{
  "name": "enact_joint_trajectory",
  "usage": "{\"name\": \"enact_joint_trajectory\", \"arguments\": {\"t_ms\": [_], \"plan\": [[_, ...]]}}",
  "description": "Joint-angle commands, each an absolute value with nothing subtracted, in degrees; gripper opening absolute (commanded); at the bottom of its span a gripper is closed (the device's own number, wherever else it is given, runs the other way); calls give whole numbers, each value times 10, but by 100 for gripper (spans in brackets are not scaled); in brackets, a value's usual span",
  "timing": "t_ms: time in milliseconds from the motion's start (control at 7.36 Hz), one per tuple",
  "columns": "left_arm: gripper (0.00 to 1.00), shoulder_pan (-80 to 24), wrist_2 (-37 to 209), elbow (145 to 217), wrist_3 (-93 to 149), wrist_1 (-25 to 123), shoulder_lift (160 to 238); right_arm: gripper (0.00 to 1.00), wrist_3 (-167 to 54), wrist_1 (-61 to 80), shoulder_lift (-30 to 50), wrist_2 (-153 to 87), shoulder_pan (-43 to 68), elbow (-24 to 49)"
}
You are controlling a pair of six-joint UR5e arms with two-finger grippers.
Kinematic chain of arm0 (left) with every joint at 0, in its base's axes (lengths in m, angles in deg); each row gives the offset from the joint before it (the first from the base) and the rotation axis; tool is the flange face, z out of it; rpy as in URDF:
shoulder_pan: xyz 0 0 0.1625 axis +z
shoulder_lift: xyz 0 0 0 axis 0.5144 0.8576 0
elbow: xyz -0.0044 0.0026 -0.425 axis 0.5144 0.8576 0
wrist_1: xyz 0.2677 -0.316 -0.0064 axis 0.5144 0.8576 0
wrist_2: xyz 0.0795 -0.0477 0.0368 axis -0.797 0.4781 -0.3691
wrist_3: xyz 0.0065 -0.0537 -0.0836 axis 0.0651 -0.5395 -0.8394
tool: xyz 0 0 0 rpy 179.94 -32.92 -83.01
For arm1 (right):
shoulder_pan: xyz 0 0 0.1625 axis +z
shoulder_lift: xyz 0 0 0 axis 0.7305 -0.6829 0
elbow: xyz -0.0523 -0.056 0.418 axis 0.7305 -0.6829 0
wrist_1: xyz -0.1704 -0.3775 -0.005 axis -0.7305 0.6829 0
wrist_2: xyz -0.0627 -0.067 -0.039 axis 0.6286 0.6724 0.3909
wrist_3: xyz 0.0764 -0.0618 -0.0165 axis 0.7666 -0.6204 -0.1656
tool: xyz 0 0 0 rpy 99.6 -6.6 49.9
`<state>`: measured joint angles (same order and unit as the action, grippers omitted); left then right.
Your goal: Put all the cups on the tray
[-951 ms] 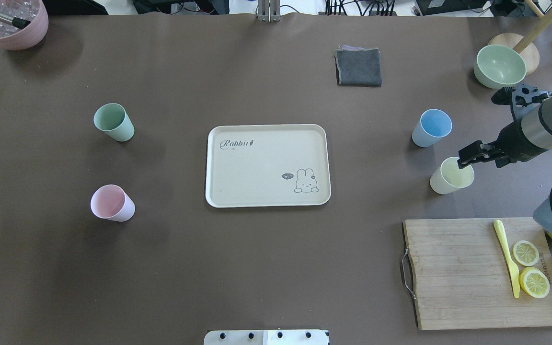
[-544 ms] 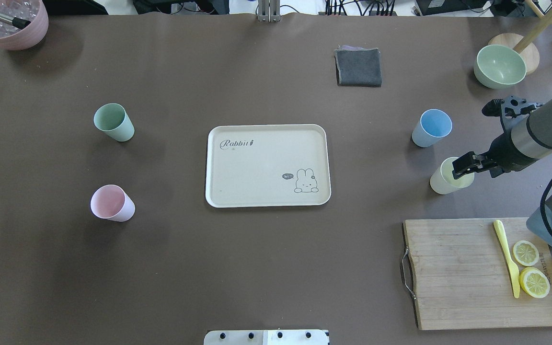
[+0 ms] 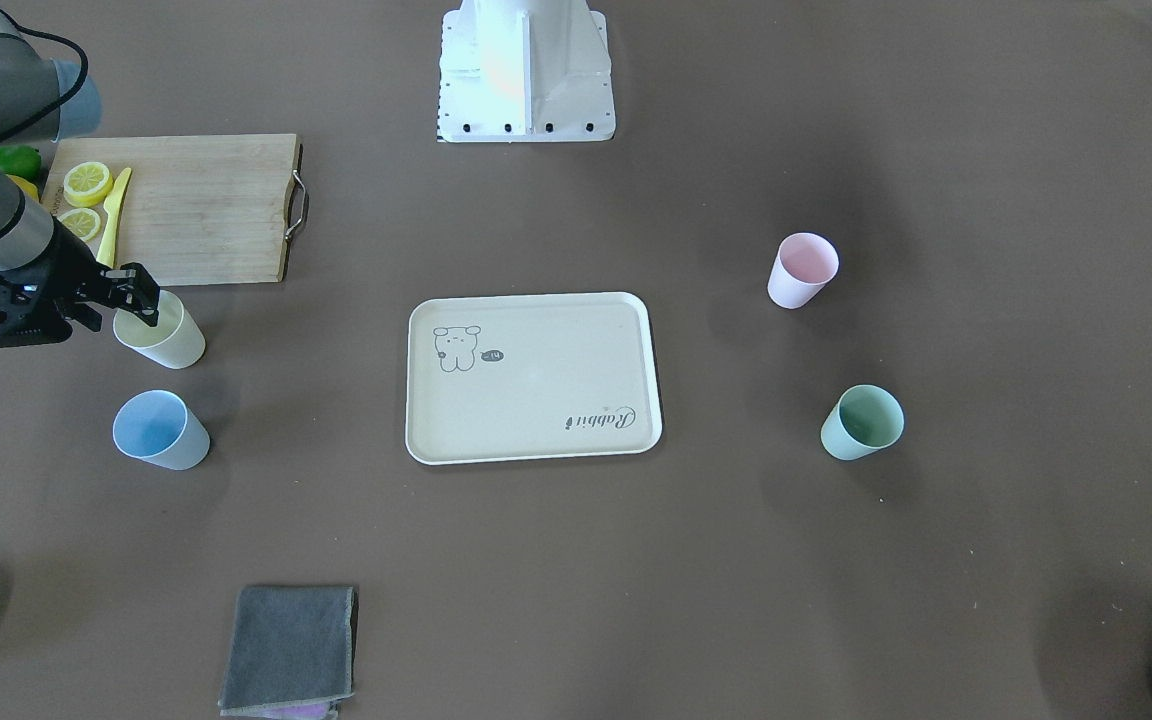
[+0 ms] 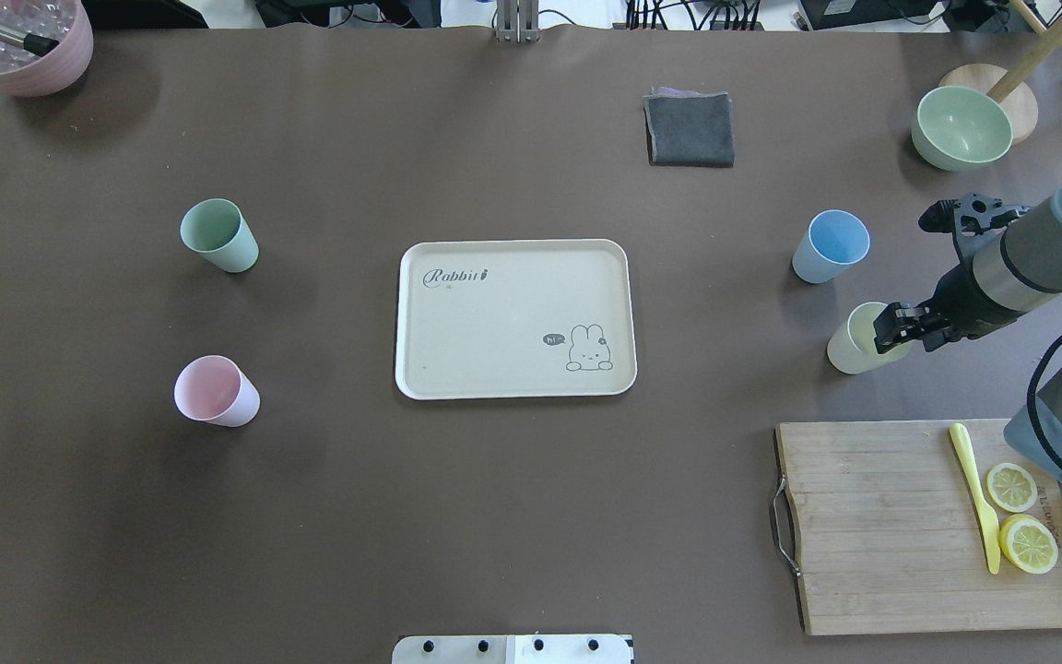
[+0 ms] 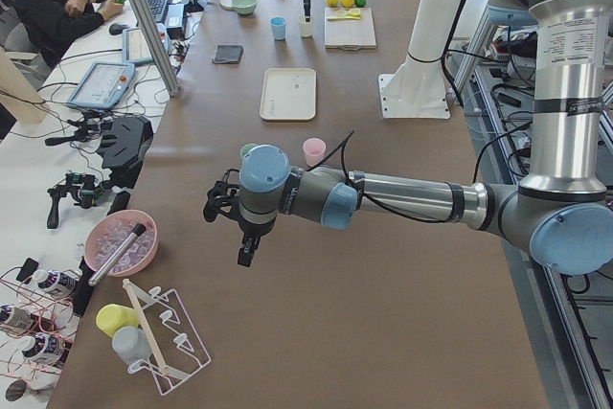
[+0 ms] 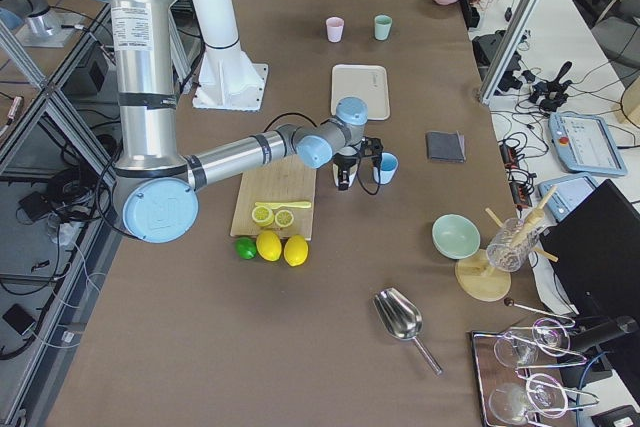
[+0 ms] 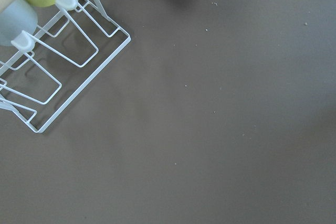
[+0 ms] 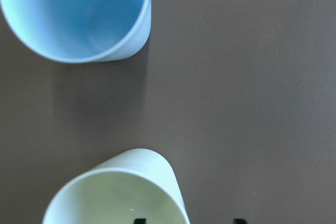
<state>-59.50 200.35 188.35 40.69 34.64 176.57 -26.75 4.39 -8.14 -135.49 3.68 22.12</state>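
The cream tray [image 4: 494, 323] lies empty at the table's centre, and it shows in the front view [image 3: 536, 400]. A pale yellow cup [image 4: 849, 350] stands to its right, with a blue cup [image 4: 831, 244] just beyond. My right gripper [image 4: 890, 327] is open over the yellow cup's rim. In the right wrist view one fingertip [image 8: 139, 221] is inside the yellow cup [image 8: 121, 192] and the other is outside its wall. A green cup [image 4: 218, 235] and a pink cup [image 4: 215, 390] stand upright to the left. My left gripper [image 5: 245, 251] shows only in the exterior left view, so I cannot tell whether it is open.
A wooden cutting board [image 4: 890, 526] with lemon slices and a yellow knife lies close in front of the yellow cup. A grey cloth [image 4: 690, 129] and a green bowl [image 4: 960, 127] sit at the far side. A wire rack [image 7: 58, 61] lies below my left wrist.
My right gripper has come down and a little towards the robot, from just above the yellow cup to straddling its rim. The cups and tray have not moved.
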Motion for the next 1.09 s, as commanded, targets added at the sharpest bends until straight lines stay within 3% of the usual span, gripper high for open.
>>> {"name": "enact_joint_trajectory", "arguments": {"t_ms": [0,408,951], "plan": [[98,-595,2004,1885,407,345,1769,0,-255,44,-65,-1355,36,225],[98,-590,2042,1896,328,345,1797,0,-238,49,-59,-1388,38,284],[98,-448,2034,1938,69,435,1814,0,-94,72,41,-1380,-1,298]]}}
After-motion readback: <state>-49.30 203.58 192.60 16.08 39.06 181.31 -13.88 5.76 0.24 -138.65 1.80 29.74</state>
